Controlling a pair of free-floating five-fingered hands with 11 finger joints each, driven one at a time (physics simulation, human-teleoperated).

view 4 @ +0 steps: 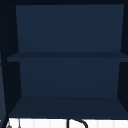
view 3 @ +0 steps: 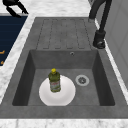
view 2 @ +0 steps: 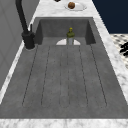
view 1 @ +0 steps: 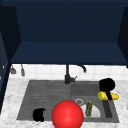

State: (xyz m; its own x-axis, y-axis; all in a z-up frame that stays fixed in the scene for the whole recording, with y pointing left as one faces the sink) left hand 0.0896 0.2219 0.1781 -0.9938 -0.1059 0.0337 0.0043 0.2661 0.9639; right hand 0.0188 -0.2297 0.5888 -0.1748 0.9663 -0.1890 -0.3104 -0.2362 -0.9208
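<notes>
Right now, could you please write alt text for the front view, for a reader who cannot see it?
The right hand grips a yellow corn cob over the sink's right rim. The left hand hovers front-left, beside a red ball.

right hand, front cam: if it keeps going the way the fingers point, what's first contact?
The right hand points down at the corn cob, fingers already across it, so the cob comes first. Beneath it lies the sink rim; depth unclear.

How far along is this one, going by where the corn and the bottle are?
The right hand has its fingers curled round the corn cob, held above the sink's right edge. The bottle already stands upright on the white plate in the basin. The left hand hangs idle near the front-left rim.
</notes>
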